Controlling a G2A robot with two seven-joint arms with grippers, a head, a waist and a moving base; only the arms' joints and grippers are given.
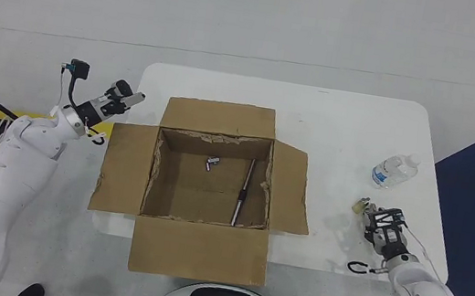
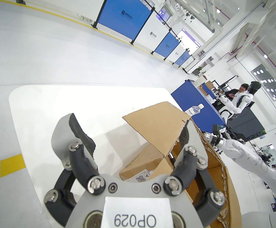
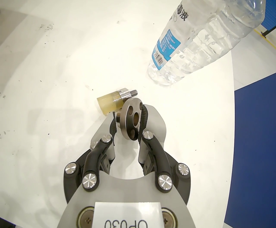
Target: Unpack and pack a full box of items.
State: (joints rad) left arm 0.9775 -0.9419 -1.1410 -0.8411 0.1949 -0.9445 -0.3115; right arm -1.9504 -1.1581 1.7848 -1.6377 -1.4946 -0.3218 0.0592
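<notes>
An open cardboard box (image 1: pixel 206 185) stands mid-table with all flaps spread; inside lie a thin dark rod (image 1: pixel 244 189) and a small clip-like piece (image 1: pixel 213 163). My left gripper (image 1: pixel 127 96) hangs open just off the box's far-left corner, and its wrist view looks past open fingers (image 2: pixel 83 138) at a raised flap (image 2: pixel 158 125). On the right side of the table my right gripper (image 3: pixel 127 127) is opening around a round metal flange (image 3: pixel 129 121) with holes. A yellowish cylinder with a threaded metal stud (image 3: pixel 113 100) lies against the flange. A clear water bottle (image 1: pixel 396 170) lies beyond.
The white table (image 1: pixel 344 118) has bare surface behind the box and between box and bottle (image 3: pixel 194 38). A small black hook-like piece (image 1: pixel 356 267) at the near right edge is part of my right wrist. Blue panels stand past the table's right side.
</notes>
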